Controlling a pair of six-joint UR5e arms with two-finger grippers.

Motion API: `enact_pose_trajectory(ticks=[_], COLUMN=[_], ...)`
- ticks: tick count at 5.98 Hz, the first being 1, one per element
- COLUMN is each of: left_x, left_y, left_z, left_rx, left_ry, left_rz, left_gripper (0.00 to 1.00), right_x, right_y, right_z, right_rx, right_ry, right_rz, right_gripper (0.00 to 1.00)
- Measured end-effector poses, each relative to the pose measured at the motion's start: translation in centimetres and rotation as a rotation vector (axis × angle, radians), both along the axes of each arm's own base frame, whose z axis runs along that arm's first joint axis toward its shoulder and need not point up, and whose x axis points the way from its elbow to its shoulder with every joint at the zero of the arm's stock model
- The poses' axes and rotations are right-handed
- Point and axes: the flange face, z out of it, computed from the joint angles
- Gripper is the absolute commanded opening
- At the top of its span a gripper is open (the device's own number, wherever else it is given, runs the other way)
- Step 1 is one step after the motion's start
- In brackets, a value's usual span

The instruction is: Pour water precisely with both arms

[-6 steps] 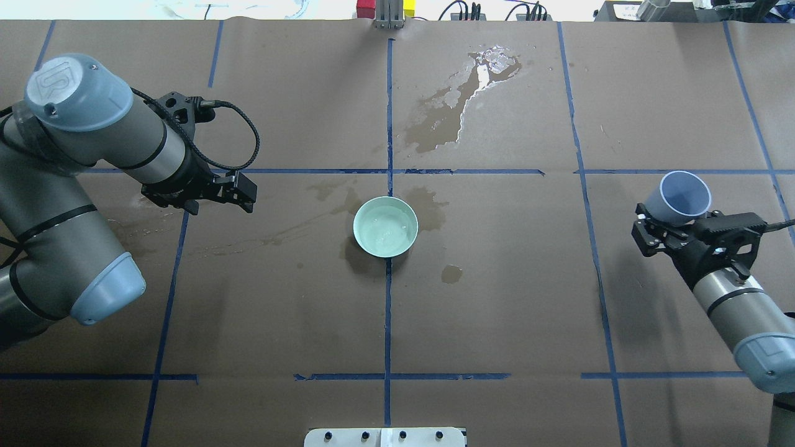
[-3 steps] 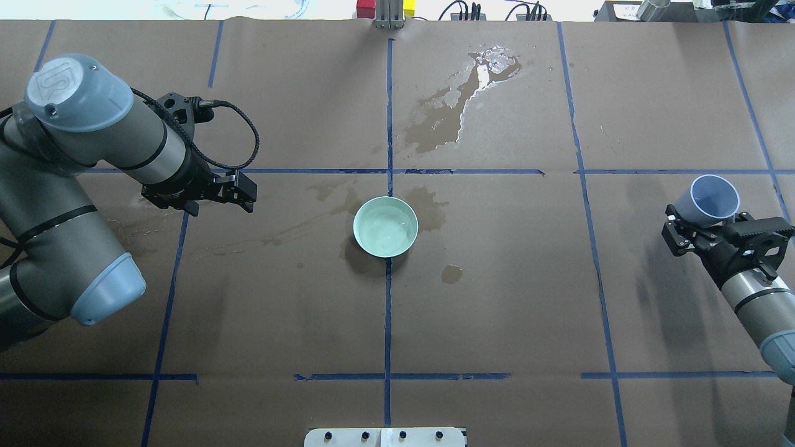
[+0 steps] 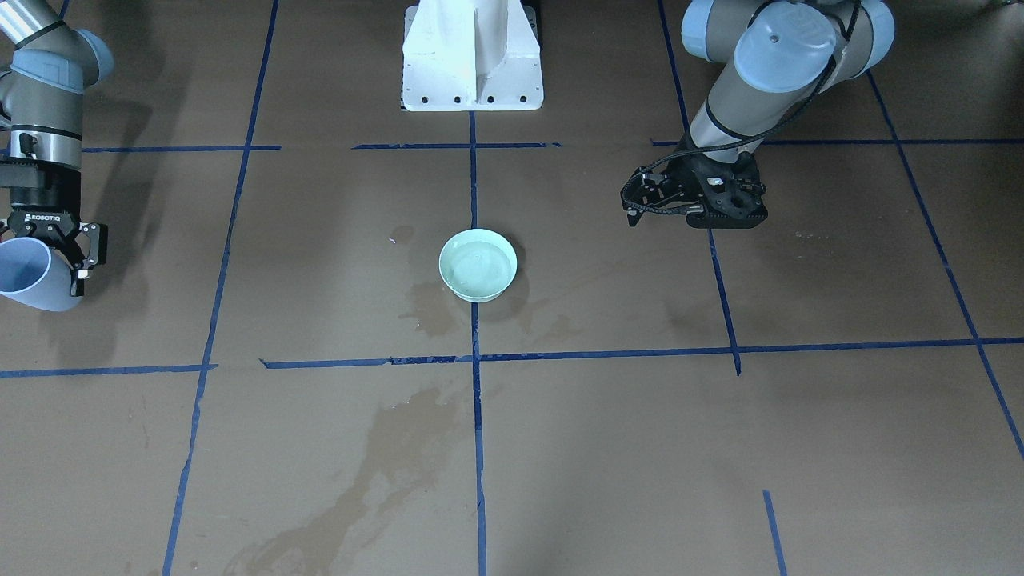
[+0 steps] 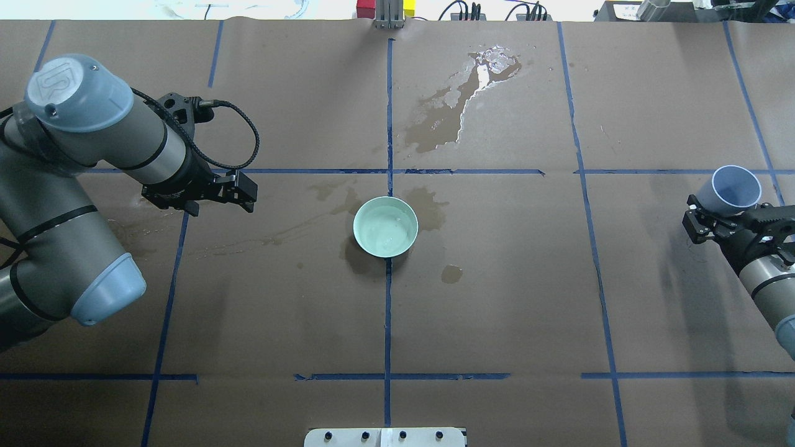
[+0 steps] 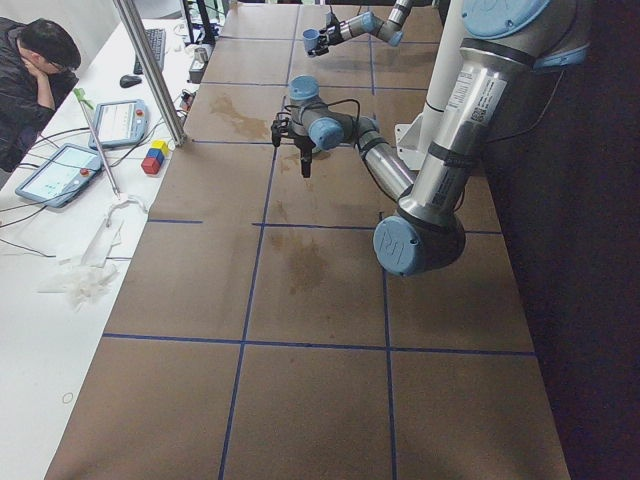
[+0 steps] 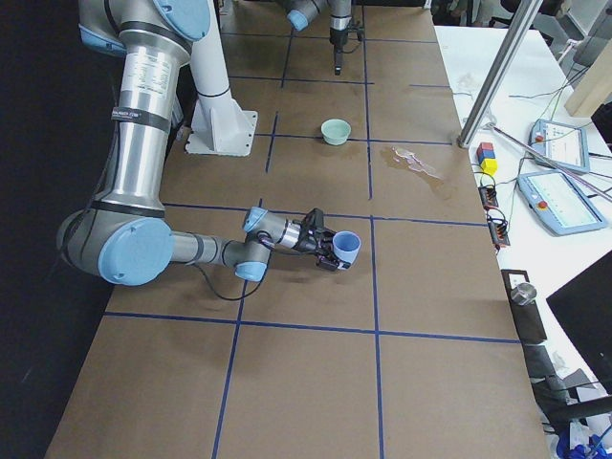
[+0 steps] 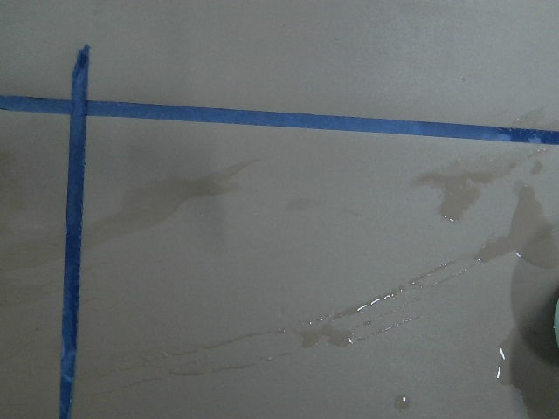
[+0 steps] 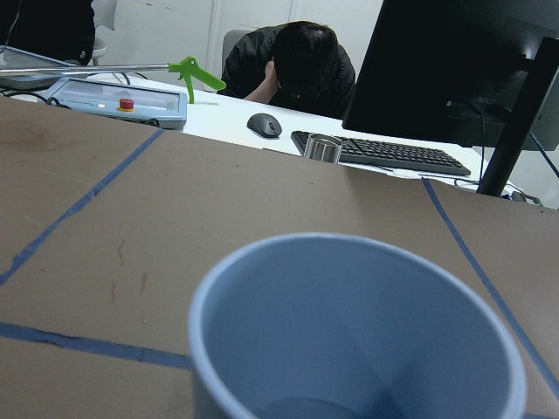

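The brown surface [image 4: 497,310] is wide and mostly bare, gridded with blue tape and blotched with wet patches, the biggest one far of centre. The left arm [image 4: 93,143] hangs over the left side with its jaws pointing down above a wet streak, and they are spread wide open. The right arm [image 4: 764,285] reaches low along the right end. The bowl [image 4: 385,227] sits mid-surface on the centre tape line with water in it, well apart from both arms. The right arm's jaws pinch the cup [image 4: 733,189], which is tilted and held just above the surface near the right edge. It looks nearly empty to me, so I take the pour as done and the step as putting the cup away. Next it needs levelling upright and lowering gently. There is little margin to the right, but plenty of room toward the bowl.
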Motion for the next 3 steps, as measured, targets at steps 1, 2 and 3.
enact_pose_trajectory(ticks=[1,2,3], left_x=[0.0,0.0,0.0], left_y=[0.0,0.0,0.0], left_z=[0.0,0.0,0.1], left_rx=[0.000,0.000,-0.001], left_ry=[0.000,-0.001,-0.001], left_rz=[0.000,0.000,0.000], left_gripper=[1.00,1.00,1.00], right_x=[-0.6,-1.8,-2.7], right_y=[-0.6,-1.2,-1.8], right_z=[-0.1,0.2,0.3], right_rx=[0.000,-0.001,0.000], right_ry=[-0.010,-0.014,-0.016], right_rz=[0.002,0.004,0.006], right_gripper=[0.05,0.05,0.12])
